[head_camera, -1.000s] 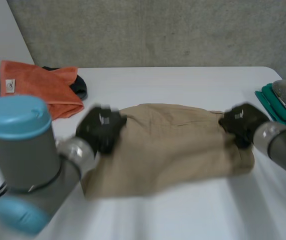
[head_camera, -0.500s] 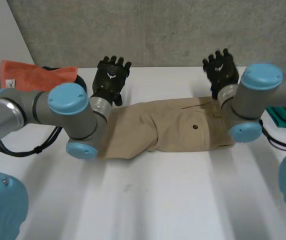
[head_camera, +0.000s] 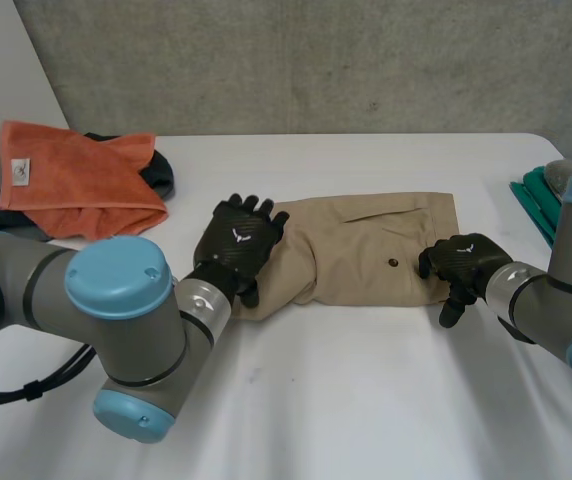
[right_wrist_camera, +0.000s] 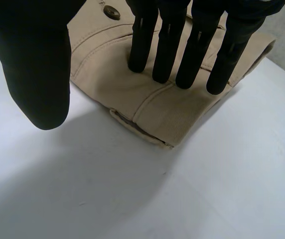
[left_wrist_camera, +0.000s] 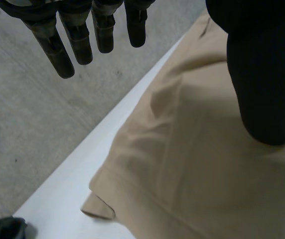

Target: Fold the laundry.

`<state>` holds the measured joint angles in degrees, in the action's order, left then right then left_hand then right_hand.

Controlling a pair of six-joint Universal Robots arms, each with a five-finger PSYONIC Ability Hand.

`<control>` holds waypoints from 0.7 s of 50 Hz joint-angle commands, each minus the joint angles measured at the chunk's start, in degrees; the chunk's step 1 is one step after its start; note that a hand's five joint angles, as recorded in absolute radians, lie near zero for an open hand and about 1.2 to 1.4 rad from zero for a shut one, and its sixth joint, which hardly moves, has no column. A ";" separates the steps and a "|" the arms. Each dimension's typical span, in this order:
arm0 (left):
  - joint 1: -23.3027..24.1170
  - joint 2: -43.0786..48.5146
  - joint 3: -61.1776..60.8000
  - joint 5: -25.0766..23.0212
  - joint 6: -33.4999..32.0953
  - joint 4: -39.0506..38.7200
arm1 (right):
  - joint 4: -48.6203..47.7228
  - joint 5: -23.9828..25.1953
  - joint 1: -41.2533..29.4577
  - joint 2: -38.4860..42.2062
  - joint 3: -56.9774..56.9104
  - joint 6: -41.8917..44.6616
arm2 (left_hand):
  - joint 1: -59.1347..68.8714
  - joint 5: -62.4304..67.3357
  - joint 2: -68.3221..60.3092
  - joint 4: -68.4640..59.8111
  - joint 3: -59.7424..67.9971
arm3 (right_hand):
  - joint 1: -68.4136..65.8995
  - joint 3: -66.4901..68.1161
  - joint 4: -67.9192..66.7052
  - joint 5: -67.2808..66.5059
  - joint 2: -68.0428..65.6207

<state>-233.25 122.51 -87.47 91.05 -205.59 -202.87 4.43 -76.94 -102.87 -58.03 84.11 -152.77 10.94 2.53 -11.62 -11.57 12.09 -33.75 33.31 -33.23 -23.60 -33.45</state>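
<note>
Tan trousers [head_camera: 366, 250]: folded flat, lying mid-way across the white table [head_camera: 366, 400].

Against half a second ago: both hands then raised past the trousers' far edge, fingers spread. Now only the right lowered onto the cloth. Trousers in about the same spot, same fold.

Left hand [head_camera: 241, 240]: over the trousers' left end, palm down in the head view. Left wrist view adds straight, slightly spread fingers [left_wrist_camera: 77, 42] pointing out past the trousers' far edge, the thumb [left_wrist_camera: 264, 89] above the cloth, and a small turned-under corner of the fabric. Nothing gripped. Actual contact with the cloth: cannot tell.

Right hand [head_camera: 461, 262]: at the trousers' right near corner. Right wrist view adds straight fingers [right_wrist_camera: 168, 45] with tips pressing down on the folded layers just inside that corner, thumb [right_wrist_camera: 38, 64] held apart over bare table. Nothing pinched. Button [right_wrist_camera: 111, 12] just behind the fingertips.

Head view alone: orange towel [head_camera: 76, 180] well left of the trousers, on a dark item [head_camera: 159, 175]; green cloth [head_camera: 536, 200] well right of them.
</note>
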 commanded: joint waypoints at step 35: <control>-3.44 -11.06 -6.57 0.62 0.80 -0.33 | -13.66 -8.93 5.93 -1.92 -2.81 25.22 | -0.89 -2.49 1.58 1.53 -2.04 | -46.25 46.69 -46.77 -46.40 -46.55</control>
<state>-236.56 114.57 -92.28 91.74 -204.86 -203.02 -10.42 -85.80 -98.27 -55.95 80.34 -140.78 10.95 2.53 -11.62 -11.57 12.08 -60.93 66.06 -68.07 -54.51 -65.56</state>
